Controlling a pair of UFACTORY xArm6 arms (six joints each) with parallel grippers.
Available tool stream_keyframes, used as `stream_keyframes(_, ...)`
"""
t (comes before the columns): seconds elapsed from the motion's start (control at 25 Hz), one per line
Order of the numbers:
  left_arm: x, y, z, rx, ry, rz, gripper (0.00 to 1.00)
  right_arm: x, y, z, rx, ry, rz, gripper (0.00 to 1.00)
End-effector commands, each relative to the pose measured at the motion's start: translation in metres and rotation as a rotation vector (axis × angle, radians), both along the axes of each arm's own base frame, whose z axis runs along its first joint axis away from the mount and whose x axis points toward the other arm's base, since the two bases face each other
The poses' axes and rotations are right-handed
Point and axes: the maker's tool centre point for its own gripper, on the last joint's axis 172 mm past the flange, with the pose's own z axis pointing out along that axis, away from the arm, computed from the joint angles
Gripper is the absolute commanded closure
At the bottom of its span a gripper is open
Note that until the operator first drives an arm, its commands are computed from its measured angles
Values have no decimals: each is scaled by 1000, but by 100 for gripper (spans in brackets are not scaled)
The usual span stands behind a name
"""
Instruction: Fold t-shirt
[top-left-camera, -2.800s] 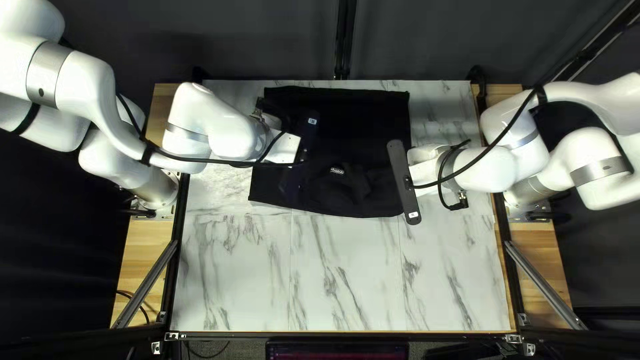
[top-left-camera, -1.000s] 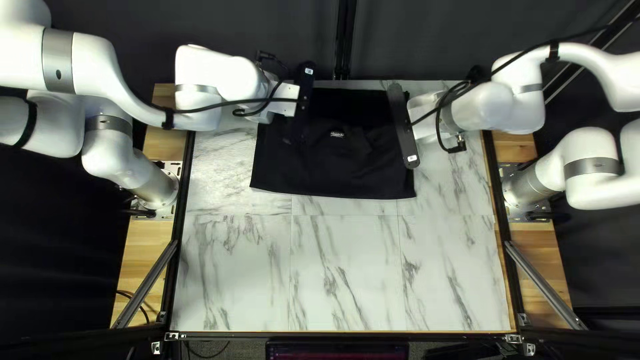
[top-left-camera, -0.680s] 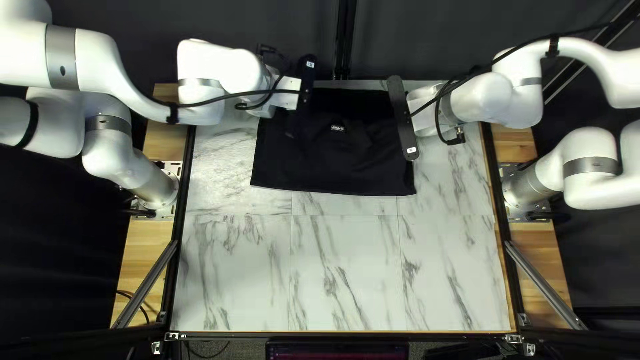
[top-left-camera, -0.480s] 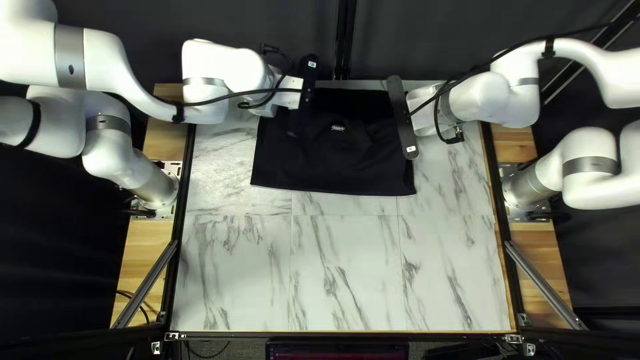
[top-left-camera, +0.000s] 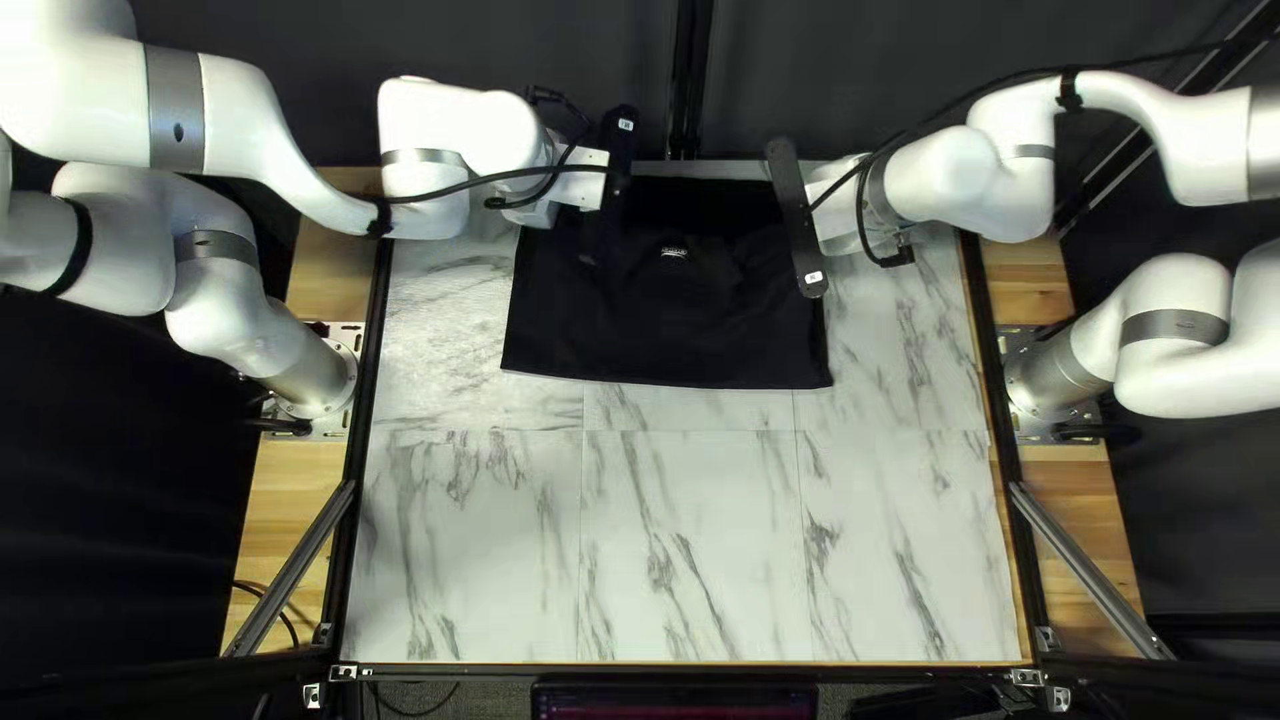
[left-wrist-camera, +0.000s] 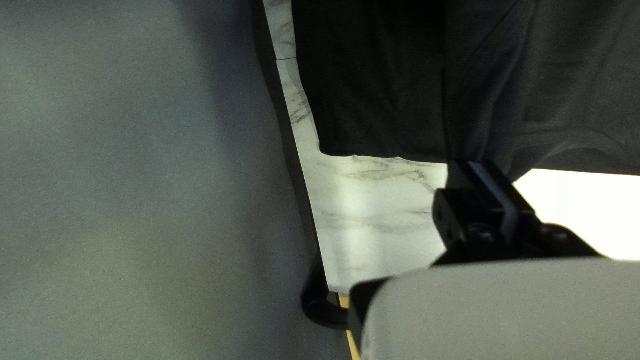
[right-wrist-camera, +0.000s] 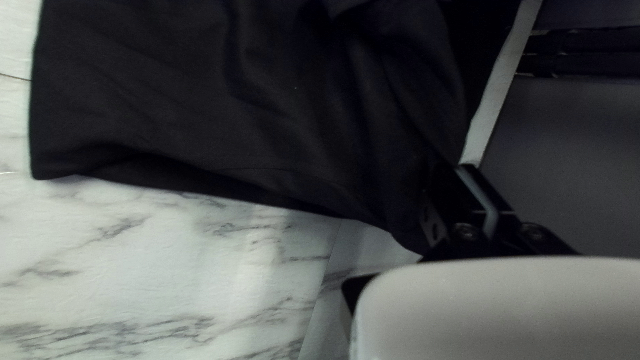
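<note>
Pulling unevenly may wrinkle the black t-shirt (top-left-camera: 667, 320) between left pincer (left-wrist-camera: 470, 168) and right pincer (right-wrist-camera: 463, 171), both closed on it.

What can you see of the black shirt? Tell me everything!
The shirt is black, with a small pale mark on it. It looks like soft cloth with thin seams. It is spread toward the far side of the marbled table, its near edge almost straight, with creases and soft folds. The left gripper and right gripper each pinch it between their fingers. I can't make out its whole shape.
</note>
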Motion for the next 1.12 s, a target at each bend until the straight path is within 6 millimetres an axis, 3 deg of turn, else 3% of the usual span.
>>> stream_keyframes(0.04, 1, 2, -10, -12, 10, 0, 100, -2, -6, -12, 16, 3, 2, 100)
stream_keyframes(0.08, 1, 2, -11, -16, 12, 0, 83, -2, -6, -14, 20, 4, 3, 100)
stream_keyframes(0.12, 1, 2, -13, -22, 17, 2, 0, -1, -7, -16, 28, 6, 4, 97)
stream_keyframes(0.16, 1, 1, -14, -24, 19, 3, 0, -1, -7, -17, 31, 6, 5, 29)
stream_keyframes(0.2, 1, 1, -14, -28, 22, 3, 0, 0, -7, -16, 38, 7, 6, 0)
stream_keyframes(0.36, 0, -1, -7, -28, 26, 1, 0, -1, -7, -12, 45, 13, 7, 0)
stream_keyframes(0.64, -3, -15, 23, -7, 6, 0, 0, -5, -6, 11, 30, 15, -2, 0)
stream_keyframes(0.96, 3, -51, 60, 26, -30, -26, 0, 17, 27, 35, 33, 4, 21, 0)
stream_keyframes(1.12, 10, -72, 64, 37, -45, -59, 0, 34, 46, 41, 52, -9, 14, 0)
